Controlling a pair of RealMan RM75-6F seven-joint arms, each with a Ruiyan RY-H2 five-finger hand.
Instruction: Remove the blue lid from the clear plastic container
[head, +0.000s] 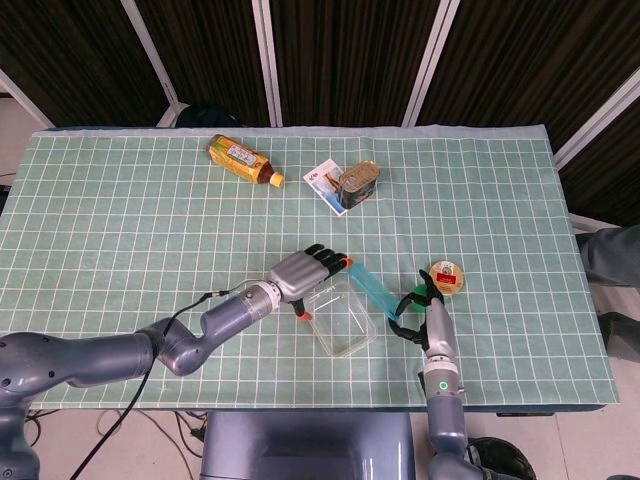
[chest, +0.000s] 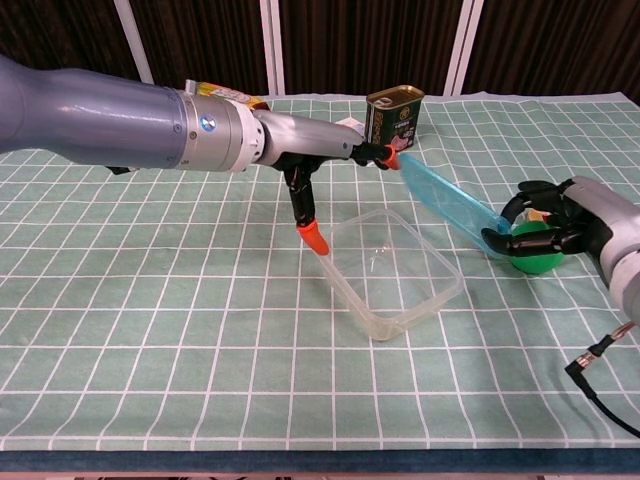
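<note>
Tabletop (head: 120, 230): green checked cloth.
Clear container (chest: 392, 273): uncovered, beside your left hand.
Blue lid (chest: 447, 201): lifted, tilted, off the container.
Left hand (head: 302, 274): one fingertip touches the lid's upper end.
Right hand (chest: 555, 226): grips the lower end.

Tablecloth (head: 120, 230): green cloth, white grid, matt, faint creases.
Container (chest: 392, 271): clear plastic, glossy, smooth, see-through walls.
Lid (chest: 447, 200): translucent blue plastic, thin, smooth, slight sheen.
Left hand (chest: 330, 155): grey metal-look shell, satin; fingertips (chest: 314, 237) orange, rubbery, matt.
Right hand (chest: 560, 222): black, matt.
Tin can (chest: 394, 118): metal, dark glossy print, gold top.
Bottle (head: 240, 160): plastic, glossy amber, printed label.
Card (head: 322, 179): paper, printed.
Ball (chest: 531, 250): green, smooth, glossy.
</note>
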